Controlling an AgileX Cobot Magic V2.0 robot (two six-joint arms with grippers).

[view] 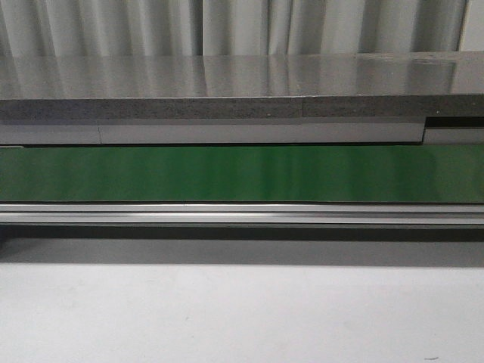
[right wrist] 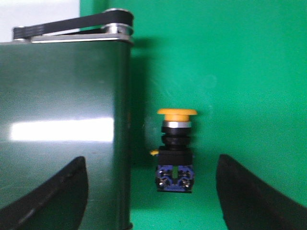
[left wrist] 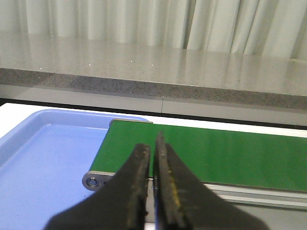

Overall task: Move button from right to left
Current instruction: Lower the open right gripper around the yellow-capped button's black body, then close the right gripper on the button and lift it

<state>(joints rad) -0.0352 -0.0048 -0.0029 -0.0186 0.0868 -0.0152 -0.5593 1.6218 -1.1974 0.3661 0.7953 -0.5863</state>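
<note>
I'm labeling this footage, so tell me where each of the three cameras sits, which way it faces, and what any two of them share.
Front view: looks forward over the white table at the green conveyor belt; no arm shows.
Left wrist view: on the left arm, facing the belt's end and a blue tray; left gripper shut.
Right wrist view: on the right arm, looking at the button on a green surface; right gripper open around it.
Front and left wrist views share the belt.

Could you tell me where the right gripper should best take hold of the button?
Probably the black boxy body of the button, below the wider yellow cap. Its flat sides suit the open right gripper, whose fingers already flank it; the conveyor edge crowds one side.
</note>
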